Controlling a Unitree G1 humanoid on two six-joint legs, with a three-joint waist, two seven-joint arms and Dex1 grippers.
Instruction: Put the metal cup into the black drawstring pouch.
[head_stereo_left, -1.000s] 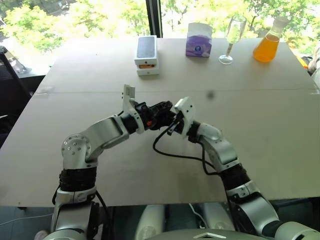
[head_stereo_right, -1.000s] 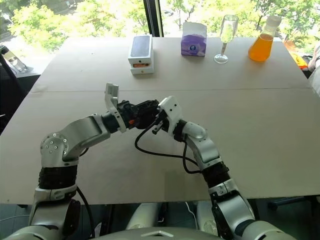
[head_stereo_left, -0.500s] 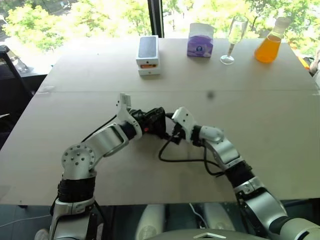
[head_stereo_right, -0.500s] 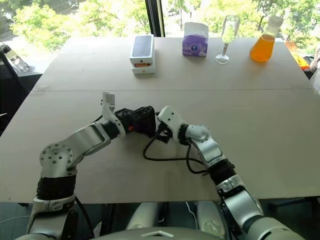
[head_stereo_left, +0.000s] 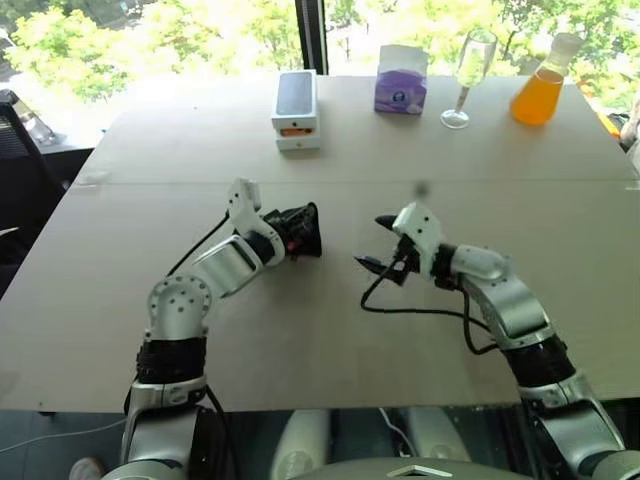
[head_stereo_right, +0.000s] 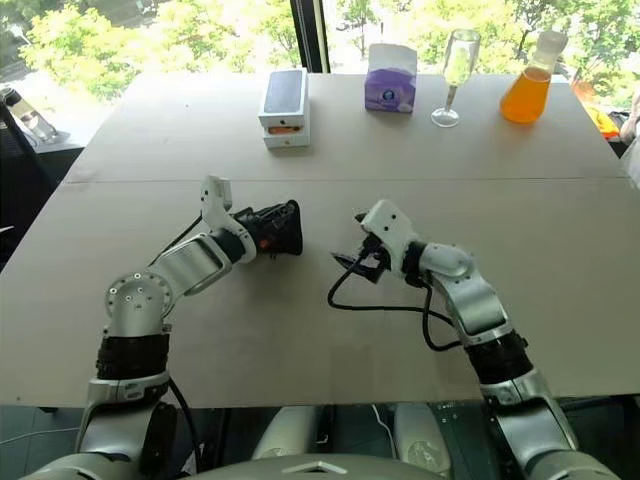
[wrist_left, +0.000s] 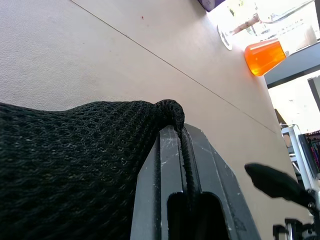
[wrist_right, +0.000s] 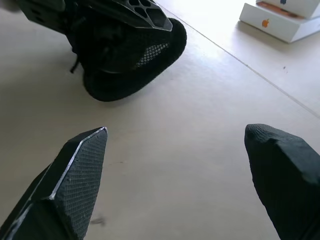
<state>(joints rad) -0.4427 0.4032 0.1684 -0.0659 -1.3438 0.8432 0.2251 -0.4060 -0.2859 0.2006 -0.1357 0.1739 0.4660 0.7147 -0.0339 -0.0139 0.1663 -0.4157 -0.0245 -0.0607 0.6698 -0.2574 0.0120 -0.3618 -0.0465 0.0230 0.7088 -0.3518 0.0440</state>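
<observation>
The black drawstring pouch (head_stereo_left: 306, 240) hangs just over the table near its middle, bulging and wrinkled. My left gripper (head_stereo_left: 290, 230) is shut on the pouch; in the left wrist view its fingers (wrist_left: 167, 170) pinch the mesh fabric (wrist_left: 75, 160) and a cord. The metal cup is hidden from view. To the right of the pouch, with a gap of bare table between them, my right gripper (head_stereo_left: 374, 243) stands open and empty. The right wrist view shows its fingertips (wrist_right: 80, 170) wide apart, facing the pouch (wrist_right: 130, 70).
At the table's far edge stand a white box with a dark top (head_stereo_left: 295, 110), a purple tissue box (head_stereo_left: 400, 85), a champagne glass (head_stereo_left: 468, 80) and a flask of orange liquid (head_stereo_left: 536, 95). A black cable (head_stereo_left: 420, 310) loops from the right arm onto the table.
My right gripper has opened, let go of the pouch and drawn away to the right. My left gripper has carried the pouch a little left and lower.
</observation>
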